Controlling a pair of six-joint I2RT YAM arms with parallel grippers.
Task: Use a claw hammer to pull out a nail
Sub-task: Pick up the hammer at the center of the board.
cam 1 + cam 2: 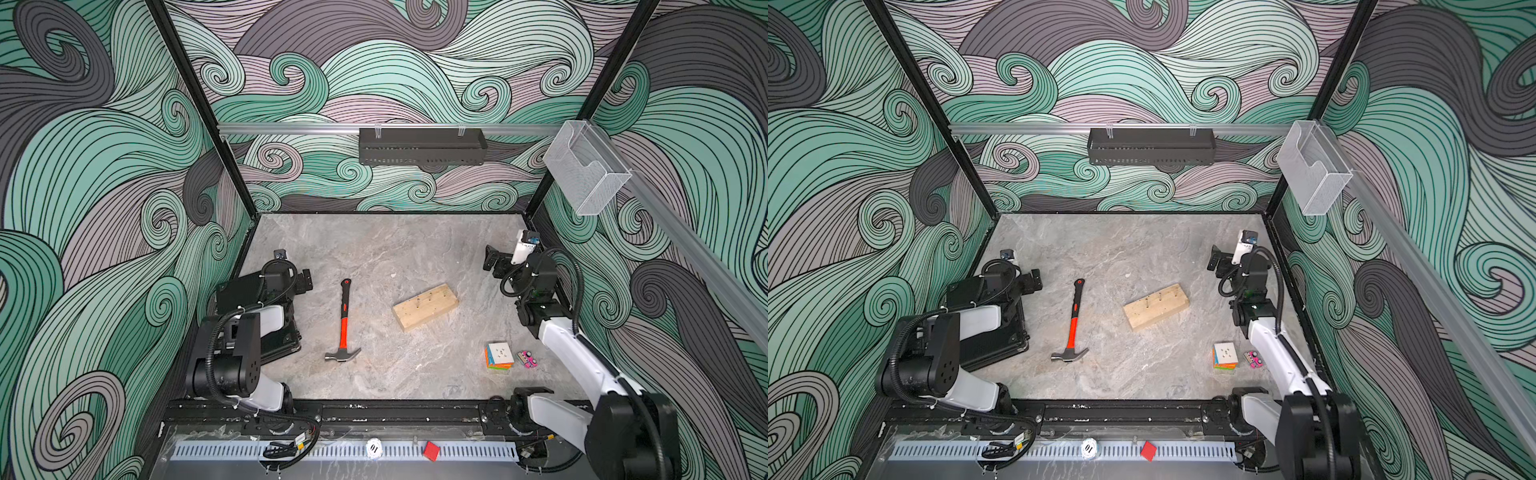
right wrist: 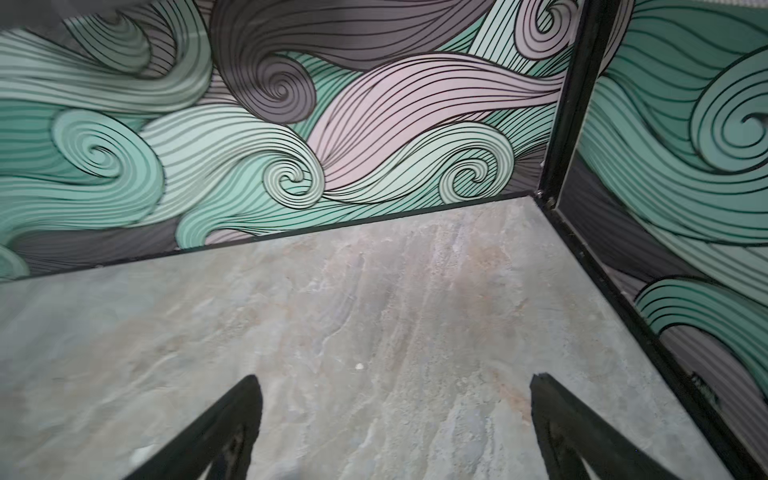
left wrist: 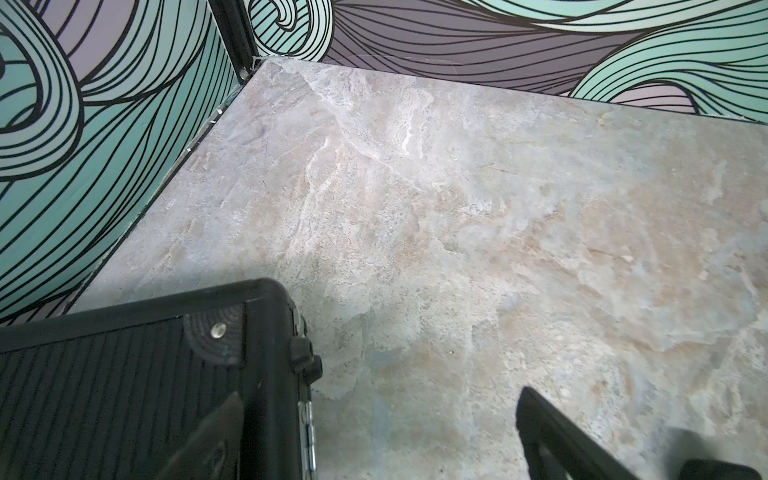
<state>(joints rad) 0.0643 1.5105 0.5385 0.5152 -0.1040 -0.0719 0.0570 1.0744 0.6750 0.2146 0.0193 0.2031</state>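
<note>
**Top views.** The claw hammer (image 1: 343, 320) lies flat on the stone-patterned table (image 1: 374, 249), between the two grippers and closer to the left gripper (image 1: 306, 279). Its black handle end is the part nearest the left jaws, near them but apart. The grey head is at the end away from them, on the robot's side. Neither gripper touches it.

A wooden block (image 1: 1156, 306) sits beyond the hammer from the left jaws, between the hammer and the right gripper (image 1: 1216, 259), and clear of both. A row of nails (image 1: 430, 296) stands along its top. The right jaws are well apart from the block. A coloured cube (image 1: 1225, 355) and a small pink item (image 1: 1253, 359) lie back along the right arm, behind its jaws. A black case (image 1: 967, 291) lies under the left arm.

**Left wrist.** The left jaws stand apart and empty. One finger (image 3: 552, 440) is over bare table, and the other is a dark blur over the corner of the case. The black end of the hammer's handle just shows at the bottom right corner.

**Right wrist.** The right jaws stand wide apart, with only bare table between the fingers (image 2: 224, 432). Ahead of them is the corner of the enclosure. The hammer is out of frame.
</note>
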